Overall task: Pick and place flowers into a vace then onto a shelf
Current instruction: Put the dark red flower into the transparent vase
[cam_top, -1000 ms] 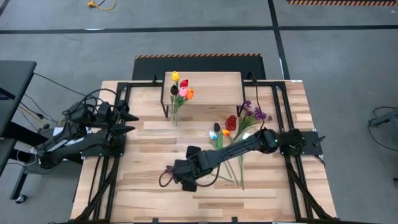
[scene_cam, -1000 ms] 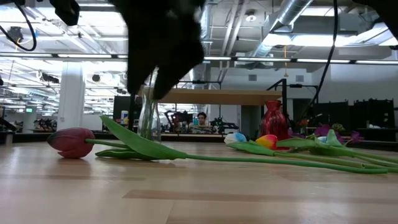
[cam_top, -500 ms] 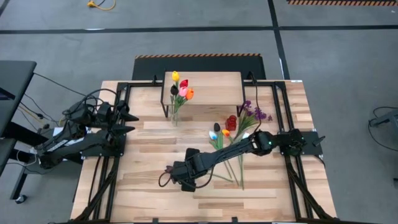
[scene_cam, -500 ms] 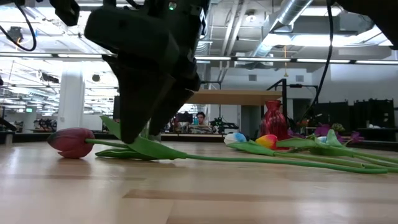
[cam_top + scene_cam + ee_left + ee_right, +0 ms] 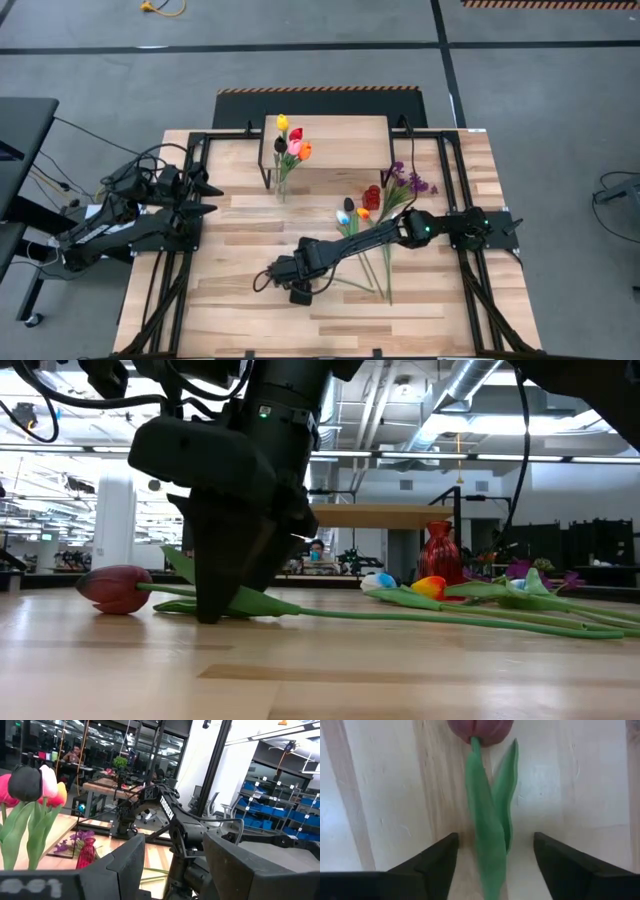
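Tulip (image 5: 487, 815) lies between right claw's (image 5: 492, 857) spread fingers.

My right arm stretches across to mid-table, right gripper (image 5: 278, 273) down at the tabletop with fingers (image 5: 432, 862) spread apart. My left gripper (image 5: 210, 197) waits at the left edge — fingers parted.

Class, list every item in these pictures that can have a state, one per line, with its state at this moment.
right gripper: down at the tabletop, jaws open astride a stem, not closed.
dark red tulip: lying flat on the table, ungrasped.
left gripper: parked at the table's left edge, jaws open, empty.
vase: upright on the table by the shelf, holding tulips.
shelf: bare on top.
loose flowers: lying in a pile on the table.
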Robot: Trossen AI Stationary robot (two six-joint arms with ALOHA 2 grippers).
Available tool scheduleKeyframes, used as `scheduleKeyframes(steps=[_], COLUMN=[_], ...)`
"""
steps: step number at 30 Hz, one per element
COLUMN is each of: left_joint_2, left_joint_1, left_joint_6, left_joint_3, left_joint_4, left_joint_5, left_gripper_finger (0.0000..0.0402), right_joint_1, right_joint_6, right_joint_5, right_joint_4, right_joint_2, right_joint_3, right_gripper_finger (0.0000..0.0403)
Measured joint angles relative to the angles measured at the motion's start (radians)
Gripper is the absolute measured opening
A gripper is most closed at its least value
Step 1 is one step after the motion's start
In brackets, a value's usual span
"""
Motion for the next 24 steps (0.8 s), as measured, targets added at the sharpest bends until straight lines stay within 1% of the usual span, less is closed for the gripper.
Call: scheduleKeyframes(steps=[3,5,9,10,11,15,17,19,21,24], left_joint_2=[0.0,0.0,0.0,0.0,0.0,0.0,0.0,0.0,0.0,0.0], left_joint_1=[0.0,0.0,0.0,0.0,0.0,0.0,0.0,0.0,0.0,0.0], left_joint_6=[0.001,0.002,0.005,0.005,0.005,0.005,0.003,-0.001,-0.002,-0.003], left_joint_3=[0.0,0.0,0.0,0.0,0.0,0.0,0.0,0.0,0.0,0.0], left_joint_4=[0.0,0.0,0.002,0.002,0.002,0.002,0.002,0.002,0.002,0.002], left_joint_5=[-0.002,-0.002,-0.003,-0.007,-0.01,-0.018,-0.025,-0.026,-0.026,-0.026], left_gripper_finger=[0.0192,0.0192,0.0192,0.0192,0.0192,0.0192,0.0192,0.0192,0.0192,0.0192], right_joint_1=[0.0,0.0,-0.004,-0.005,-0.009,-0.013,-0.013,-0.011,-0.009,0.005], right_joint_6=[-0.002,-0.001,-0.022,-0.025,-0.026,-0.026,-0.037,-0.049,-0.05,-0.057], right_joint_5=[0.009,0.015,0.019,0.019,0.019,0.033,0.048,0.055,0.064,0.108], right_joint_4=[-0.002,-0.006,-0.015,-0.02,-0.029,-0.067,-0.07,-0.026,-0.023,-0.008], right_joint_2=[0.0,0.0,-0.004,-0.004,-0.003,0.003,0.002,-0.03,-0.066,-0.134], right_joint_3=[-0.002,-0.003,-0.006,-0.002,0.01,0.07,0.088,0.067,0.072,0.079], right_gripper_finger=[0.0189,0.0143,0.0036,0.0019,0.0013,0.0019,0.0009,0.0006,0.0009,0.0005])
